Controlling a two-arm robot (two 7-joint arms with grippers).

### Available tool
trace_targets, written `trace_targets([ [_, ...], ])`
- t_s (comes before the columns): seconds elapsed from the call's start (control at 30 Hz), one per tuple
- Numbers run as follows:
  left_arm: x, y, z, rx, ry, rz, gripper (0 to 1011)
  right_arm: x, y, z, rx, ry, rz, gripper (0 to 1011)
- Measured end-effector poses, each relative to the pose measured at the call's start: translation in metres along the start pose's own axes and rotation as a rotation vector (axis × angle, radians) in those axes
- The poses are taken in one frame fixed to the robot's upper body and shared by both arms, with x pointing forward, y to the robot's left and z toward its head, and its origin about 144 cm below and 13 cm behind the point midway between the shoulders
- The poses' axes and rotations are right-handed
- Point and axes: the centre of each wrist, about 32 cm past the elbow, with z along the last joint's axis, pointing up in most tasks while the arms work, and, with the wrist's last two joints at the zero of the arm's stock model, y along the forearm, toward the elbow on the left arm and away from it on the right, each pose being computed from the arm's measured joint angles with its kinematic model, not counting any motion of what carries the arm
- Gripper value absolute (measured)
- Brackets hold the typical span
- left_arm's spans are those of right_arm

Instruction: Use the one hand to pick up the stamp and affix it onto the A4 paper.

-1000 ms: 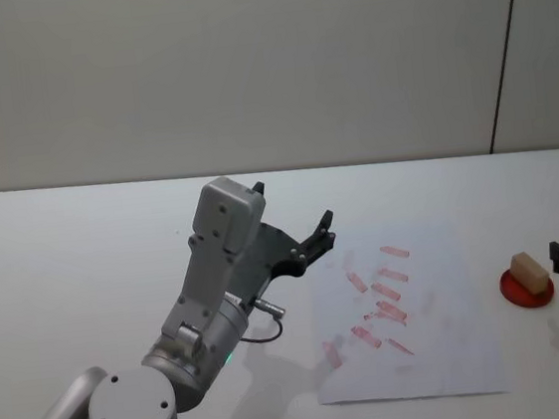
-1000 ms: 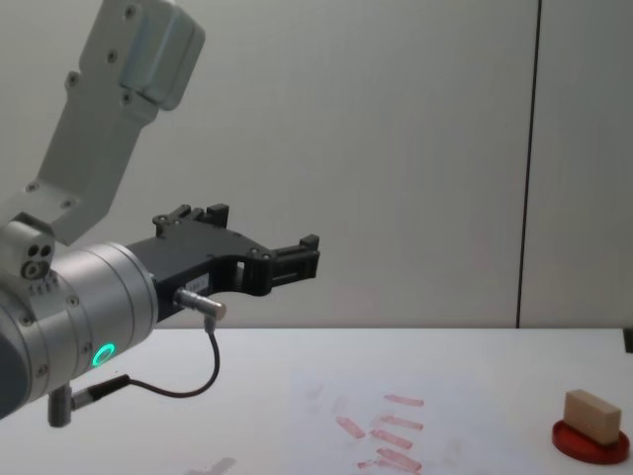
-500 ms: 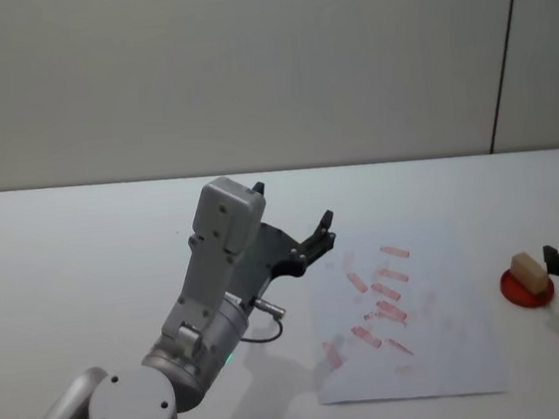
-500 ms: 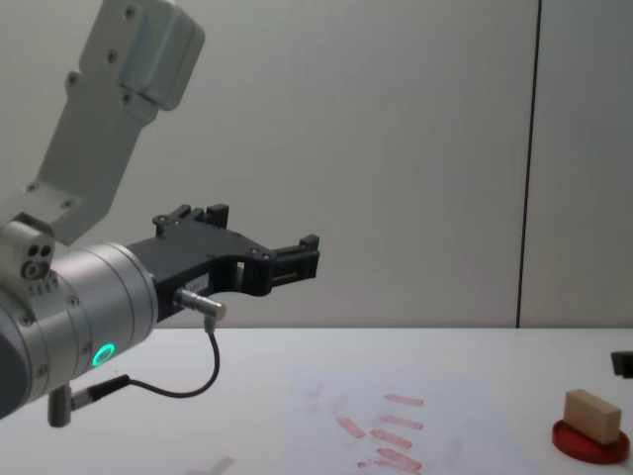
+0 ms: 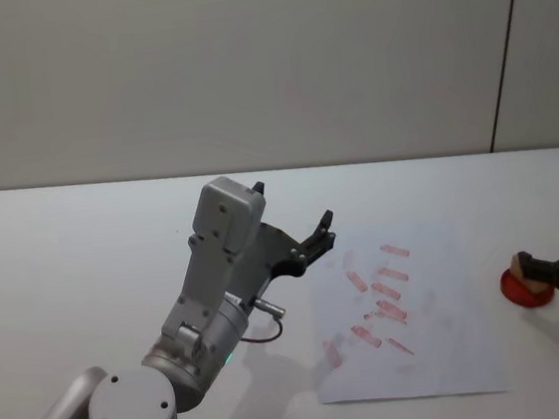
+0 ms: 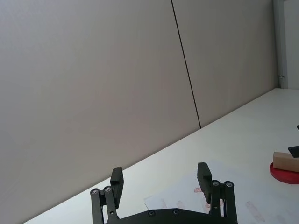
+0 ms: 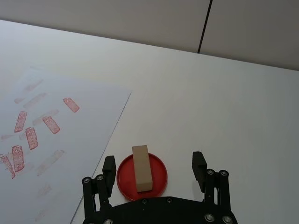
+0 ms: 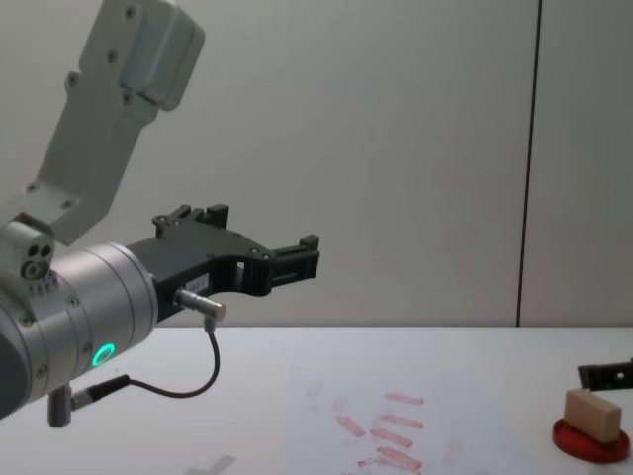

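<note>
tally:
- stamp (image 7: 141, 168): one, a tan wooden block.
- ink pad (image 7: 159, 173): one, round and red.
- a4 paper (image 5: 445, 352): one sheet.
- red marks (image 5: 386, 291) on the sheet: about nine clear oblongs, plus a few faint smudges, so the exact count is uncertain.
- grippers: two, the left gripper (image 6: 160, 172) and the right gripper (image 7: 154, 161).
- fingers (image 6: 117, 179): two black ones per gripper, four in all.
- cable (image 8: 198, 381): one, black, looping off the left arm (image 5: 217, 276).
- light ring (image 8: 102, 354): one, green.
- table (image 5: 84, 250): one, white.
- seam (image 5: 505, 46) in the wall: one dark line.
</note>
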Motion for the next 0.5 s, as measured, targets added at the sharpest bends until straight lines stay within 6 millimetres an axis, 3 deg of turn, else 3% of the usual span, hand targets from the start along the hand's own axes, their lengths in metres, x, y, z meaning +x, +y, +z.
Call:
trace_targets([
  [0.5, 0.0, 0.0, 0.0, 0.0, 0.0, 0.0, 1002, -0.005, 0.018, -0.004, -0.039, 0.021, 0.024, 1001],
])
